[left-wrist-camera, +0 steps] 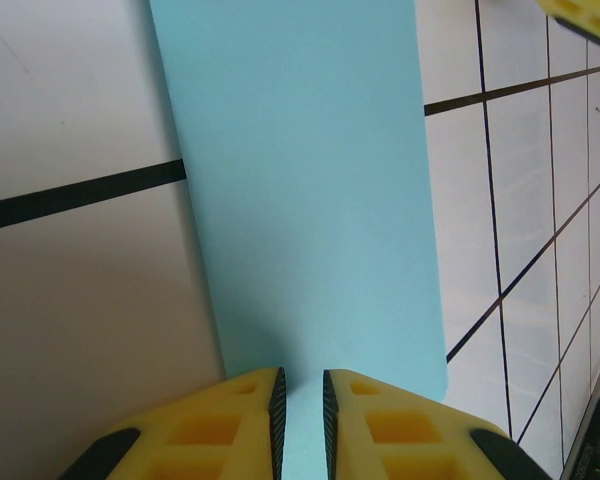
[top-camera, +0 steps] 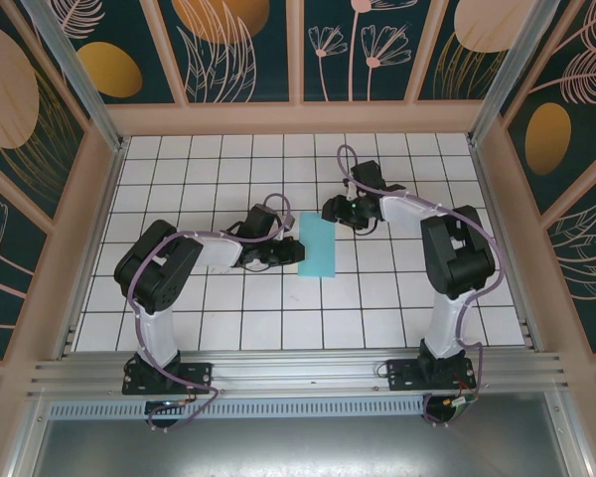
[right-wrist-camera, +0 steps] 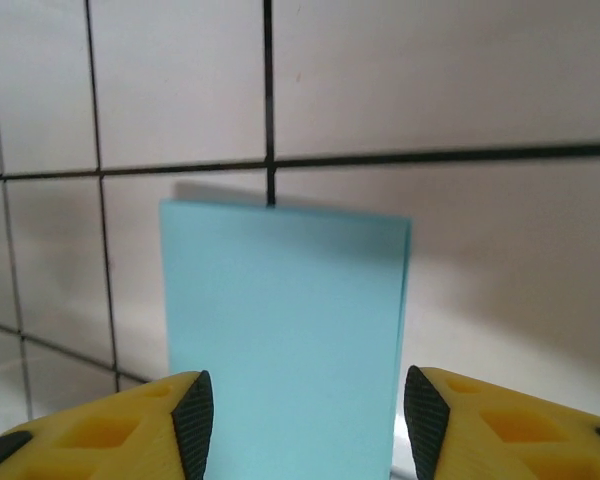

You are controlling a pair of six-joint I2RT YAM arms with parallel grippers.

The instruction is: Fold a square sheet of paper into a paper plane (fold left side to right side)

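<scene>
The square sheet of paper lies on the white tiles folded in half, a tall turquoise rectangle with its two layers meeting along one long edge. My left gripper sits low at the sheet's left edge. In the left wrist view its yellow fingers stand a narrow gap apart over the paper, which lies flat beneath them. My right gripper is at the sheet's far end, open wide. In the right wrist view the right gripper spans most of the width of the paper. The paper plane is out of view.
Wooden frame walls with patterned panels close in the tiled floor on the left, right and back. An aluminium rail carrying both arm bases runs along the near edge. Bare tiles lie in front of the sheet.
</scene>
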